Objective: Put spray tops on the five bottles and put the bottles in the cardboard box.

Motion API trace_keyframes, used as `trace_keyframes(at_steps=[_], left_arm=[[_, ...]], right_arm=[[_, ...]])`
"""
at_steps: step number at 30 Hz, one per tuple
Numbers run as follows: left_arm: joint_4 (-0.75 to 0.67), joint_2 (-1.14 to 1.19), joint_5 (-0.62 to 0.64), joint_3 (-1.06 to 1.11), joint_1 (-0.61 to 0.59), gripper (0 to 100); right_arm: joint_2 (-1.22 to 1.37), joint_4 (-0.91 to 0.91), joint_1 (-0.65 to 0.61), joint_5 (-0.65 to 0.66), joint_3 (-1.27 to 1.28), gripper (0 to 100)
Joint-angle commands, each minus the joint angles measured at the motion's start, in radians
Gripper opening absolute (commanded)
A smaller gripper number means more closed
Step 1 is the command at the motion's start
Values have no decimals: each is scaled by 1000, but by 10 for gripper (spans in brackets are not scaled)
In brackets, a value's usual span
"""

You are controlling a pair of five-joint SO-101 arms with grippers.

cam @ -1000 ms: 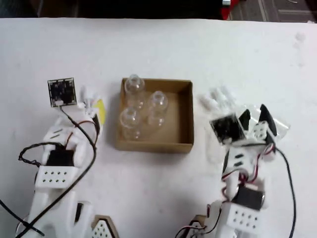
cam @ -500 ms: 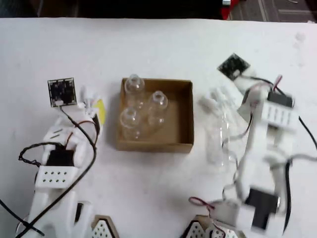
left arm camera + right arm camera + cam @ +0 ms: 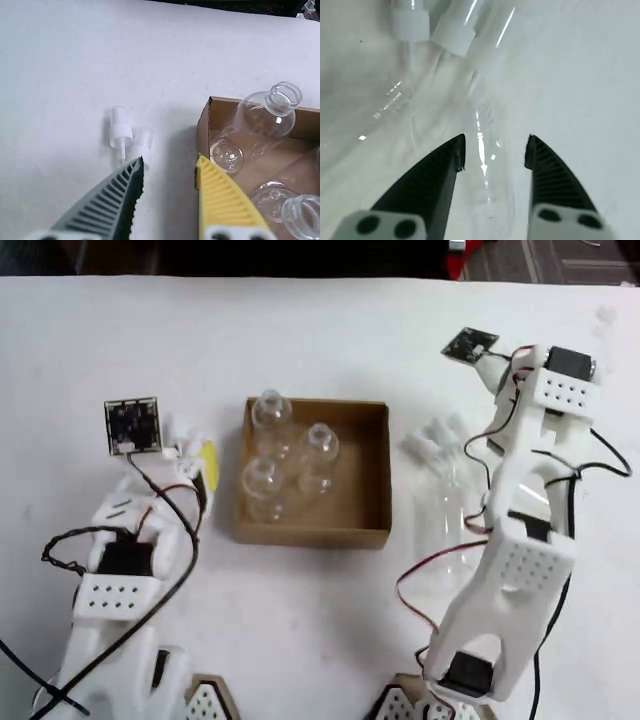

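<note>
White tabletop: cardboard box holds three bottles; left gripper released beside it, right gripper released over a lying bottle.

- Cardboard box: one.
- Bottles standing in the box: three, all clear and uncapped.
- Loose bottle lying on the table at the box's 3 o'clock: at least one. An arm hides part of that spot, so the full count cannot be told.
- Spray tops at the box's 9 o'clock: two.
- More spray tops at the box's 2 o'clock: at least two.
- Arms: two, the left arm and the right arm.
</note>
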Motion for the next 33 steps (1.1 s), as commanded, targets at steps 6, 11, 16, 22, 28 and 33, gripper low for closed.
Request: trace_keyframes(at_steps=[6,11,16,22,28,33], left_arm=[[2,-24,-11,-58,10,166],[2,-24,-58,-60,16,166],[2,-25,-58,-60,16,166],[2,-25,-60,-61,16,166],[2,-25,-60,-61,16,166],[2,-25,-61,-60,16,166]], right_arm=[[160,21,-5,15,-203,218],[191,22,-7,15,-209,218],[194,19,-7,15,-199,218],[193,67,-8,17,-206,217],[194,64,-2,17,-198,187],[214,64,-2,17,-203,187]])
